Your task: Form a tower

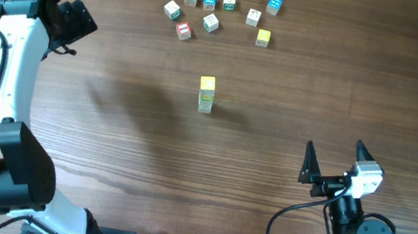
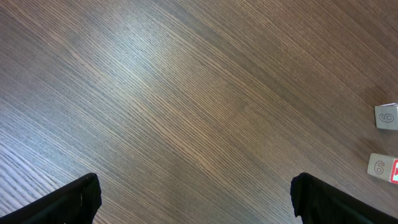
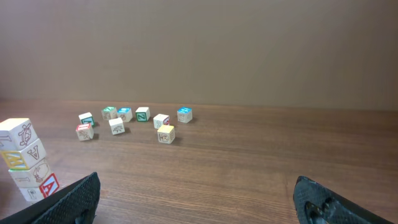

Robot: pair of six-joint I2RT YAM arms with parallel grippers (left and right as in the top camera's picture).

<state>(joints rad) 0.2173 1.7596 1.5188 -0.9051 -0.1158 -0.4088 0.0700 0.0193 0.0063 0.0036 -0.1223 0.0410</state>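
Left gripper [image 2: 196, 190] and right gripper [image 1: 334, 146] both spread apart, tower [image 1: 207, 95] on woodgrain table [image 1: 308, 83], beige wall [image 3: 249, 50]

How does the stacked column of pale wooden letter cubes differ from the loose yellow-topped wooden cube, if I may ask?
The stacked column of pale wooden letter cubes is several cubes high; the loose yellow-topped wooden cube is a single cube. The column stands alone; the loose cube sits beside other scattered cubes. Both have yellow tops.
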